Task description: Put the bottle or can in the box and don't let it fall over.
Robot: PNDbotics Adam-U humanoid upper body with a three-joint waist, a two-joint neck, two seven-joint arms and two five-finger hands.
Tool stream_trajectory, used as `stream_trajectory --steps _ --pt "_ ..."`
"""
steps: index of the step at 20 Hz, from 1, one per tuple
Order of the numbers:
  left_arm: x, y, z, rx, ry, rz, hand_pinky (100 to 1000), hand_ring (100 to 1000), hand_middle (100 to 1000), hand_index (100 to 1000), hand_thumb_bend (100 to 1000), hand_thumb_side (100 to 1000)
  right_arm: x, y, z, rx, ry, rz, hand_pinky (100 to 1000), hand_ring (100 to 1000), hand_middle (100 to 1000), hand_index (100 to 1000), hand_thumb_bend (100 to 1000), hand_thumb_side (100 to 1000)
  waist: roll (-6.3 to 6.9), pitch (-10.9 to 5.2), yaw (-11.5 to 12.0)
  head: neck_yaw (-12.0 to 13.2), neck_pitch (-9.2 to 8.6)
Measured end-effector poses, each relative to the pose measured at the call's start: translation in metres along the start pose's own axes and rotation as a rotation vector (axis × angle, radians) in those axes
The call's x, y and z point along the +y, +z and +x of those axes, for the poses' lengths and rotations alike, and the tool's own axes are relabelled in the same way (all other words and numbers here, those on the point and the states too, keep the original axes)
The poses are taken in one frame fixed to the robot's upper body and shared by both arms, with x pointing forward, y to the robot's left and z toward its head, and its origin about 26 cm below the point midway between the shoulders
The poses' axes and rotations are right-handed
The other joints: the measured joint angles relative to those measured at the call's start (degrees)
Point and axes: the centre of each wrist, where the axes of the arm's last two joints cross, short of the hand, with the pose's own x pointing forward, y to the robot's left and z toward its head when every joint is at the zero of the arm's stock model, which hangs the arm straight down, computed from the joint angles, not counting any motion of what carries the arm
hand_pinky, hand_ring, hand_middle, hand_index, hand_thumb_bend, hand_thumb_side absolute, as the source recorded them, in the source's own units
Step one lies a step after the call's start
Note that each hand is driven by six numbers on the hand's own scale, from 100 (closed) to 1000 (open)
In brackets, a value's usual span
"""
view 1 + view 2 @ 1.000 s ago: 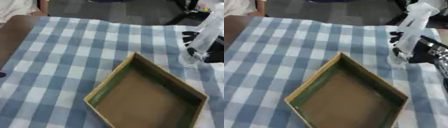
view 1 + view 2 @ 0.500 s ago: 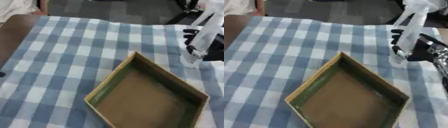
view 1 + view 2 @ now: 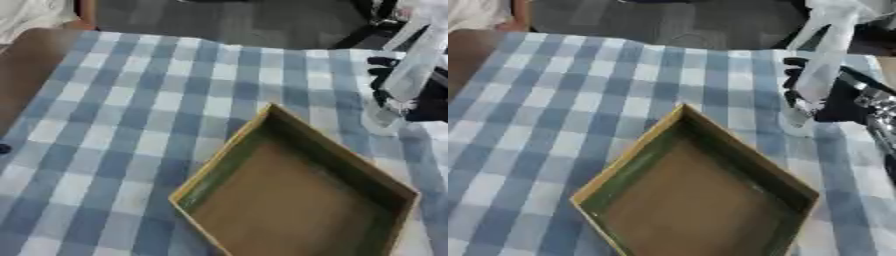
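The tall clear plastic bottle (image 3: 819, 65) with a white top is tilted, its top leaning up and away to the right, its base low over the blue-and-white checked cloth. It sits in the black right hand (image 3: 826, 92), whose fingers curl round its lower part. The shallow open cardboard box (image 3: 697, 192) with greenish inner walls lies turned like a diamond, below and to the left of that hand, its right corner some way below the bottle's base.

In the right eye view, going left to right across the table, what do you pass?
Bare brown tabletop at the left edge → checked cloth → empty cardboard box → clear bottle, tilted, held by the right hand.
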Motion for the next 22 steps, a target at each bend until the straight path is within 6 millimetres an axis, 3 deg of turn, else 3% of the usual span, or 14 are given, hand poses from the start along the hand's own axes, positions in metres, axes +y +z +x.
stream_trajectory --steps 22 --pt "0.000 0.000 0.000 0.003 0.006 -0.002 1000 638 854 924 100 723 -0.001 -0.001 0.011 -0.035 -0.033 -0.026 891 1000 1000 166 100 248 0.12 -0.60 -0.5 0.0 0.07"
